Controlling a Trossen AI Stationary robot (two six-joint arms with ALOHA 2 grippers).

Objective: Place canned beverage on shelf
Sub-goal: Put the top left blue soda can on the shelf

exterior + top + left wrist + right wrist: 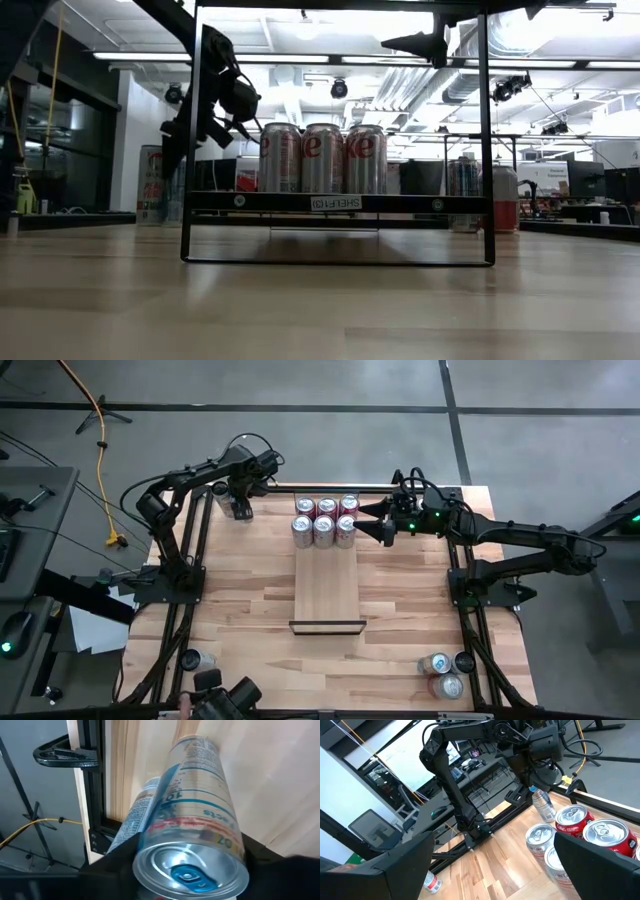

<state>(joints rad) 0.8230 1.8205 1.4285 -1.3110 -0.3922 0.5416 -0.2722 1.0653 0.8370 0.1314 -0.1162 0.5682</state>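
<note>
A silver canned beverage (197, 810) with blue and red print and a blue tab stands on the tabletop near the far left corner. My left gripper (240, 500) is over it, pointing steeply down and shut on it. The shelf (328, 592), a narrow light wood panel, lies in the middle of the table, with several red and silver cans (325, 520) standing upright at its far end. My right gripper (384, 522) hangs open just right of those cans, touching nothing; its two fingers frame the right wrist view. My left gripper pinches the canned beverage between its two fingers, one finger (117, 857) on each side of the can's upper wall (150, 837), just below the lid. The fingers come steeply from above. The can stands upright with its base toward the tabletop.
A second can (137, 815) stands close behind the held one. The black frame post (95, 795) runs along the table's left edge beside it. More cans lie at the near right corner (445, 675) and one at the near left (195, 660).
</note>
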